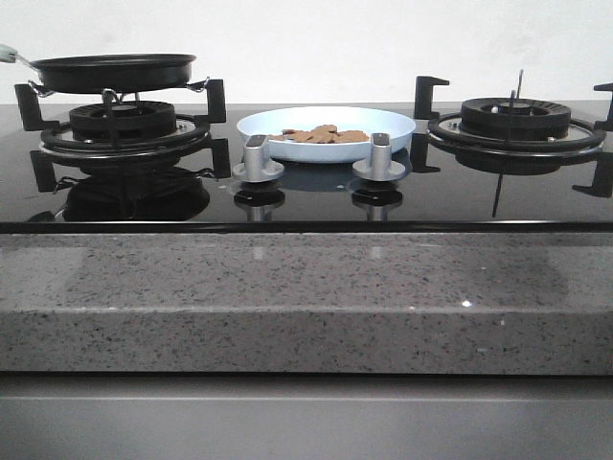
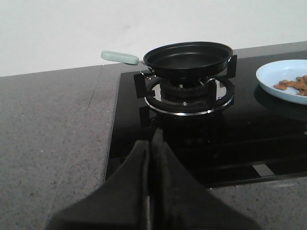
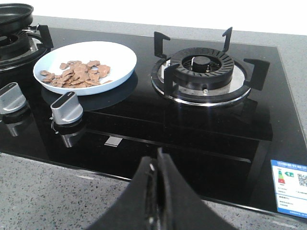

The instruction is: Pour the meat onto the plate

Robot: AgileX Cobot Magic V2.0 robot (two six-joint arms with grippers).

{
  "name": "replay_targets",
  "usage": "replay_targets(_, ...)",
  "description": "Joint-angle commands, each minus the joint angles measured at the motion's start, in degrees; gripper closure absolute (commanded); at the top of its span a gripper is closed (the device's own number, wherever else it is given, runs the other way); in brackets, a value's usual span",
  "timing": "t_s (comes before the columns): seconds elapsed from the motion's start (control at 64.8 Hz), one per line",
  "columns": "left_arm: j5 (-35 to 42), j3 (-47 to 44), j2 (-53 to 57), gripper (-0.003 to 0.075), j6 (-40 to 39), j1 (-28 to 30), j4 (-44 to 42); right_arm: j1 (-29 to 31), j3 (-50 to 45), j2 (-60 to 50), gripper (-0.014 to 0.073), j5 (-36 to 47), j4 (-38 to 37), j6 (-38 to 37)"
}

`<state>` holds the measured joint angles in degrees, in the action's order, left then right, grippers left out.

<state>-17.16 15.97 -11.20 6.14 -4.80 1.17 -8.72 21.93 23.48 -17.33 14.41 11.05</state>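
The pale-blue plate (image 1: 326, 123) sits on the black glass hob between the two burners, and orange-brown meat (image 1: 324, 135) lies heaped in it. The right wrist view shows the plate (image 3: 115, 57) and meat (image 3: 76, 74) too; the left wrist view catches the plate's edge (image 2: 268, 74) with some meat (image 2: 293, 85). A black frying pan (image 1: 113, 72), empty inside (image 2: 188, 56), rests on the left burner, its pale handle (image 2: 120, 57) pointing left. My left gripper (image 2: 154, 136) is shut with nothing in it, well short of the pan. My right gripper (image 3: 158, 155) is shut and empty over the hob's near edge. Neither gripper shows in the front view.
The bare right burner (image 1: 515, 120) has raised black pan supports (image 3: 201, 64). Two silver knobs (image 1: 257, 158) (image 1: 379, 156) stand in front of the plate. A speckled grey stone counter (image 1: 306, 287) runs along the hob's front and left side (image 2: 48, 143). A white wall stands behind.
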Motion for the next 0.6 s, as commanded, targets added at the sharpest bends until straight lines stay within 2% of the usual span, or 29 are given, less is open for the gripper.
replay_targets(0.0,7.4,-2.8,3.8,0.0741,-0.7,-0.4,1.0,0.1,1.4,0.2,0.0664,4.5,0.6,0.5)
replay_targets(0.17,8.3,-11.1,12.7,0.0741,-0.7,-0.4,1.3,0.1,1.4,0.2,0.0664,4.5,0.6,0.5)
replay_targets(0.34,14.9,-16.6,12.4,0.0741,-0.7,-0.3,1.3,0.1,1.4,0.2,0.0664,4.4,0.6,0.5)
replay_targets(0.586,16.6,-16.5,12.3,0.0741,-0.7,-0.3,1.5,0.1,1.4,0.2,0.0664,4.4,0.6,0.5)
